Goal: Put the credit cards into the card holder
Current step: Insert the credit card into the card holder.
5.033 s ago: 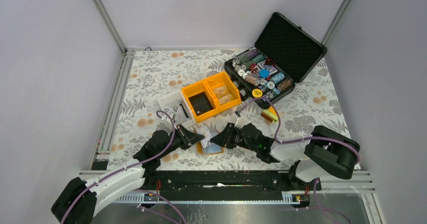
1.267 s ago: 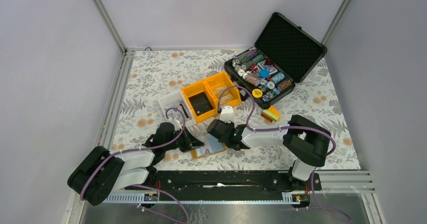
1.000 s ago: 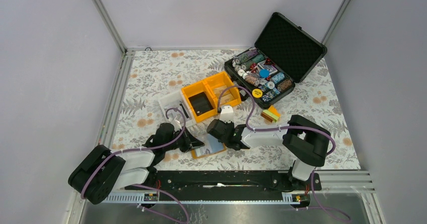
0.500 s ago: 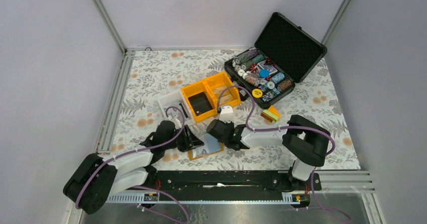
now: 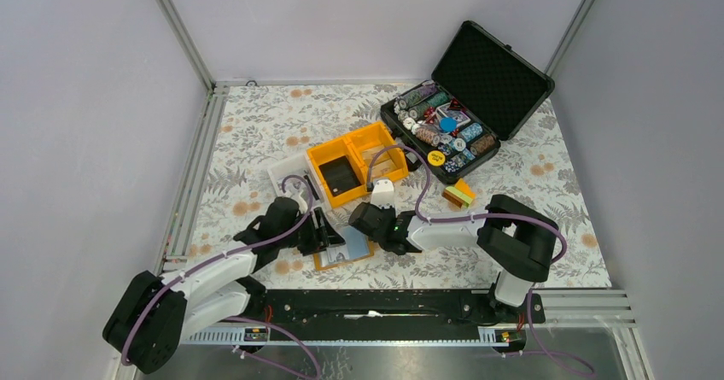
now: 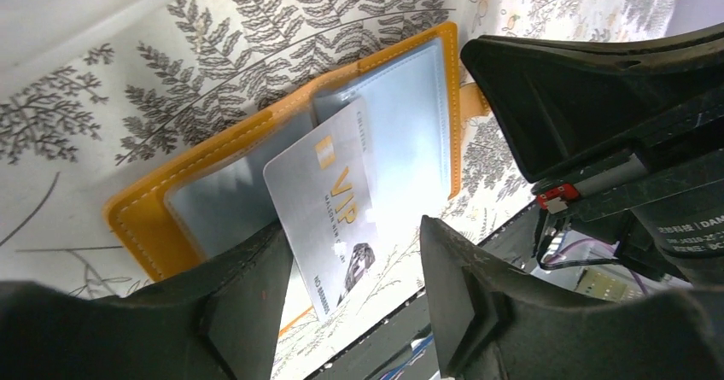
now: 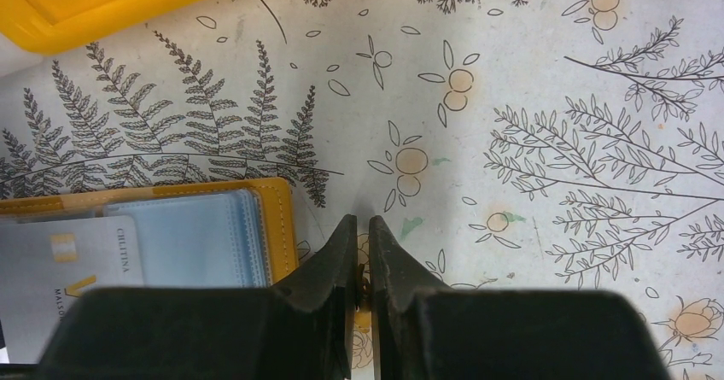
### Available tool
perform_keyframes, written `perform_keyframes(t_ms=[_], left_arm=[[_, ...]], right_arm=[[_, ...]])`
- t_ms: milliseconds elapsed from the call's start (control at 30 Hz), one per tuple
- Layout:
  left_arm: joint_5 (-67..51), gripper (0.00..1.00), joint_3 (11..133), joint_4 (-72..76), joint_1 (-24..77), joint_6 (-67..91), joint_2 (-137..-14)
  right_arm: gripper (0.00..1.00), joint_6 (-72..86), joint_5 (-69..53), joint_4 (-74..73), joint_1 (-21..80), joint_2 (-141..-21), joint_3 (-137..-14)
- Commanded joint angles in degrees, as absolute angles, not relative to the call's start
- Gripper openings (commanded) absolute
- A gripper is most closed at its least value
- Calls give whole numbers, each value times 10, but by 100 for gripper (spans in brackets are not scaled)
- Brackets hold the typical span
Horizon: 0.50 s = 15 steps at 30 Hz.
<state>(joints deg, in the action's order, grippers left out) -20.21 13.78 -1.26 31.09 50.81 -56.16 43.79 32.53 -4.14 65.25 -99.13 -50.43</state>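
L pincer (image 6: 350,248) apart, 1 credit card (image 6: 329,201) poking from card holder (image 6: 248,132), R pincer (image 7: 362,252) clamped on holder

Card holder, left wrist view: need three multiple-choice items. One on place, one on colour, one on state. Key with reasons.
1. Where is the VIP card?
A. Lifted clear into the air
B. Lying on the open card holder, one end sticking out past its edge
C. Fully hidden inside a pocket

2. What colour is the card holder's outer cover?
A. Orange
B. Black
C. Green

3. What state is the left tool in?
A. Shut on the card
B. Out of view
C. Open, one finger on each side of the card

Key:
1 B: the card's upper end lies over the pale pockets, and its lower end hangs past the stitched rim.
2 A: an orange stitched border frames the blue-grey pockets.
3 C: the fingers stand apart, with a gap showing beside the card.
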Motion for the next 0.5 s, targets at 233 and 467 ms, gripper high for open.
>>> perform_keyframes(t_ms=[233,467], left_arm=[[-142,61,165,-152,309,467,-526],[-168,56,154,-129,309,479,-524]], right_arm=[[0,448,321,-91,660,-1014,-499],[0,450,321,-91,662,-1016,-500]])
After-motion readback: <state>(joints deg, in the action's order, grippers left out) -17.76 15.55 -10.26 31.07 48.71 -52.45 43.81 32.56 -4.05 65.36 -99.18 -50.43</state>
